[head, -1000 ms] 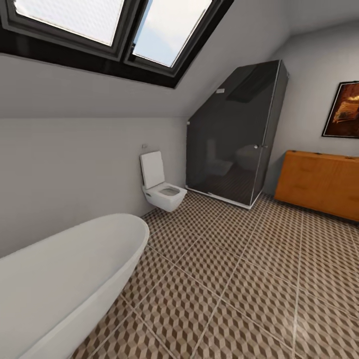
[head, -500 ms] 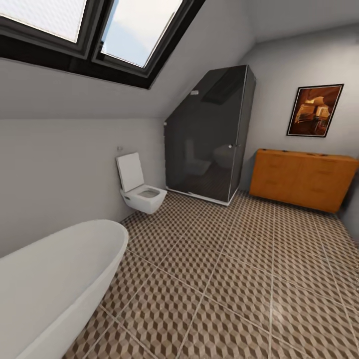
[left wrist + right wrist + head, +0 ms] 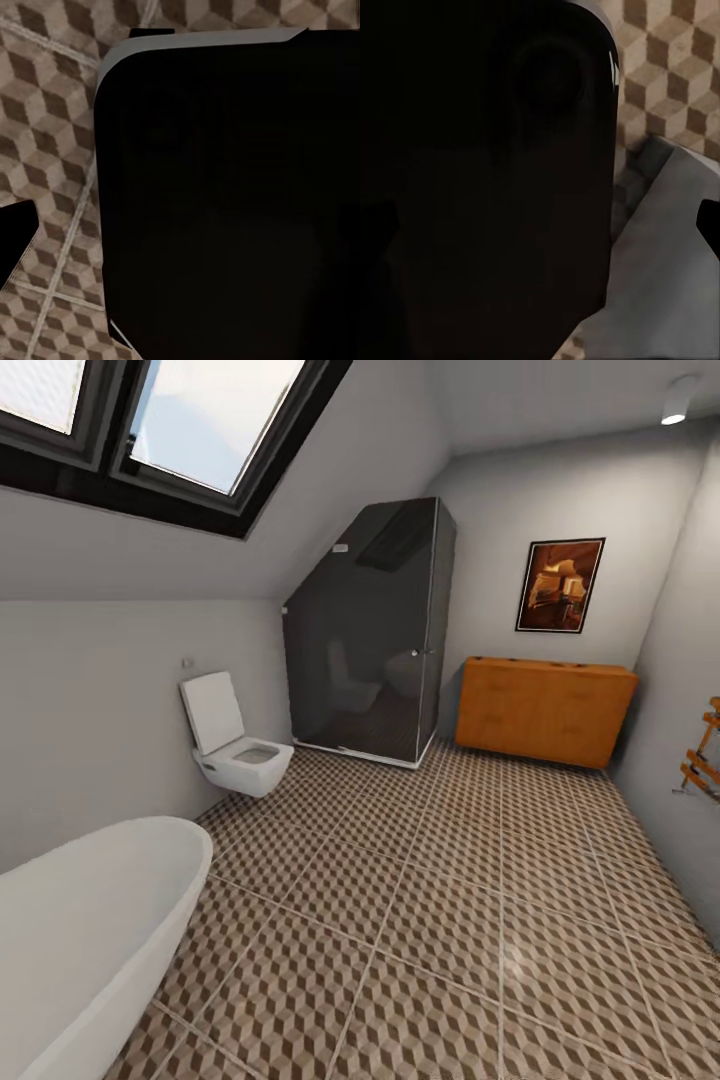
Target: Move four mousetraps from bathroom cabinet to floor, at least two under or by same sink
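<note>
Against the far wall of the head view stands the cabinet (image 3: 545, 710), an orange-brown wooden chest with drawer fronts, resting on the bathroom floor (image 3: 450, 920) of cube-patterned tiles, with a framed picture (image 3: 560, 585) on the wall above it. Just beside the cabinet, toward the sloped-ceiling side, is a dark glass shower cubicle (image 3: 370, 630), then a white wall-hung toilet (image 3: 235, 745) with its lid up, and nearest the camera the rim of a white bathtub (image 3: 90, 930). A skylight (image 3: 150, 430) sits in the sloped ceiling overhead. Each wrist view is mostly blocked by a dark rounded body close to the lens, with the same patterned floor (image 3: 52, 150) showing past it, so whether either gripper is open or closed, or holds anything, cannot be told, and places relative to them cannot be given.
</note>
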You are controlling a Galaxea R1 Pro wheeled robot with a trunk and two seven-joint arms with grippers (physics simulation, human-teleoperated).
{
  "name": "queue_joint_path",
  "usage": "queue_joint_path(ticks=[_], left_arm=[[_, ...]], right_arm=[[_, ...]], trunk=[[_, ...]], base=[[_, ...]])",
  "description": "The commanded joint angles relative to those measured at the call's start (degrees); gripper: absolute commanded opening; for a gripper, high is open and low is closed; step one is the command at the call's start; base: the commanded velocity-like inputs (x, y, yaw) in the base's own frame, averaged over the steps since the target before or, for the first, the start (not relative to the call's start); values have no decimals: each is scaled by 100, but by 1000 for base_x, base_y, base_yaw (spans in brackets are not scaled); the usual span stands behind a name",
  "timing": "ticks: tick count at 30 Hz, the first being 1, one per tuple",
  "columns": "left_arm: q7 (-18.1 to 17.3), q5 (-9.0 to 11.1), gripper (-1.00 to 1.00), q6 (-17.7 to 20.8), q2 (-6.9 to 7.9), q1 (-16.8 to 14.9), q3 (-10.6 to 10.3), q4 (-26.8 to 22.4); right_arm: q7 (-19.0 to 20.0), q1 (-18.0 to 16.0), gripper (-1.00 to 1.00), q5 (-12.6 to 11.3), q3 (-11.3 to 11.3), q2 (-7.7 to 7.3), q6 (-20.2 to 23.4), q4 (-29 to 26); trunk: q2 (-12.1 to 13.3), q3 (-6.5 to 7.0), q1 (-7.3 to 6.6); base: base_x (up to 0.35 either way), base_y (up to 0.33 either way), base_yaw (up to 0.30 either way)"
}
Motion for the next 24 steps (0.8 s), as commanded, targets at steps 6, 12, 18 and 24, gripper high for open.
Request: queue_joint_path(ticks=[6,12,18,24], left_arm=[[-1,2,100,-5,-2,-1,3,-15],[-1,2,100,-4,-25,-1,2,-17],[-3,9,100,0,-50,-1,2,-9],[-3,11,100,4,-54,-1,4,-2]], right_arm=[[-1,-1,100,-7,-1,0,-20,1],[-1,-1,100,-7,-1,0,-19,1],[-1,-1,100,-7,1,4,-28,1],[-1,-1,100,-7,3,8,-32,1]], trunk=[[-2,8,0],[-2,21,0],[-2,33,0],[-2,38,0]], base=[[0,0,-289],[0,0,-289],[94,0,-279],[289,0,-102]])
